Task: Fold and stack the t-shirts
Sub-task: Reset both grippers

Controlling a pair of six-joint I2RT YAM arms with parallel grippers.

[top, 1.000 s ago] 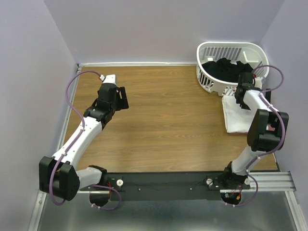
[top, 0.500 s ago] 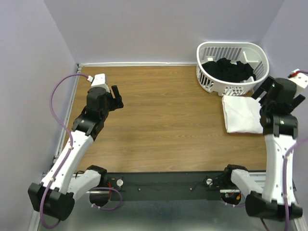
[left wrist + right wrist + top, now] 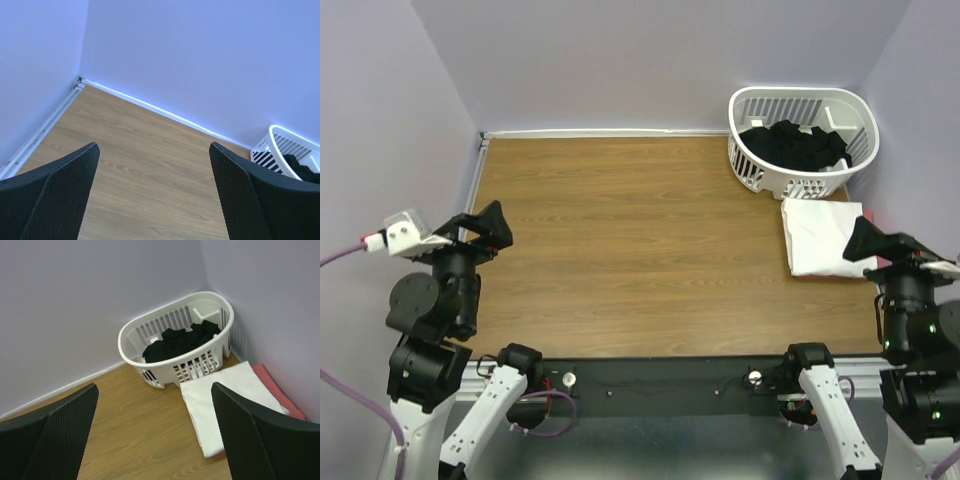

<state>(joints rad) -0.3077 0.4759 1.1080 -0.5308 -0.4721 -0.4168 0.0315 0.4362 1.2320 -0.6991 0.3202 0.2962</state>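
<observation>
T-shirts (image 3: 225, 400), white over salmon-red, below and ahead of spread right gripper (image 3: 154, 390).

Wood-grain tabletop (image 3: 650, 240), brown planks running left to right, boxed in on three sides by plain lavender walls: back wall (image 3: 620, 60), left wall (image 3: 380, 120), right wall (image 3: 920, 100). White strip (image 3: 610, 132) runs along the joint of back wall and tabletop. Metal rail (image 3: 475, 180) lines the tabletop's left edge. Black bar (image 3: 660, 375) spans the near edge, grey metal sheet (image 3: 670, 450) below it. Light is even and soft, with no hard shadows. Walls are bare.
</observation>
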